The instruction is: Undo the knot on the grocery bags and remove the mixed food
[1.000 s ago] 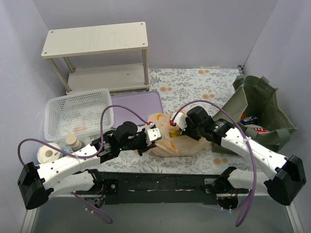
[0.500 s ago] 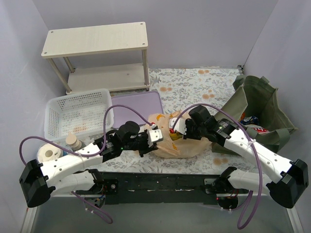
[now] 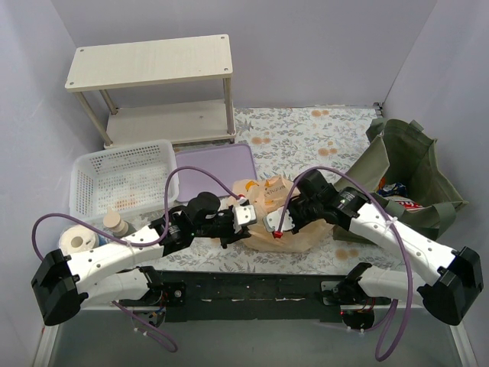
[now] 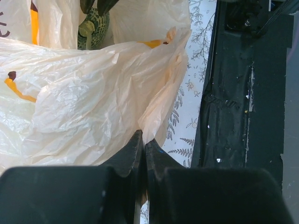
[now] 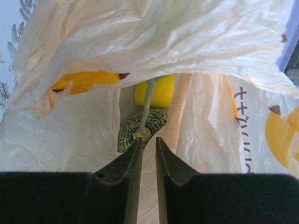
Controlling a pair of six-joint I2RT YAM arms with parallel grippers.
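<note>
The peach-orange grocery bag lies between my two grippers with its mouth open; no knot shows. My left gripper is shut on a fold of the bag's edge near the table's front edge. My right gripper is inside the bag's mouth, jaws a narrow gap apart with nothing between them. Its left fingertip is right at the stem base of a round green netted melon. A yellow fruit lies behind the melon. The melon also shows in the left wrist view.
An olive-green tote with snack bags inside stands at the right. A white basket, a purple tray, a tape roll and a small bottle are at the left. A wooden shelf stands behind.
My right gripper has moved slightly to the left, at the bag's mouth. The bag's top has spread open. My left gripper has kept its hold.
</note>
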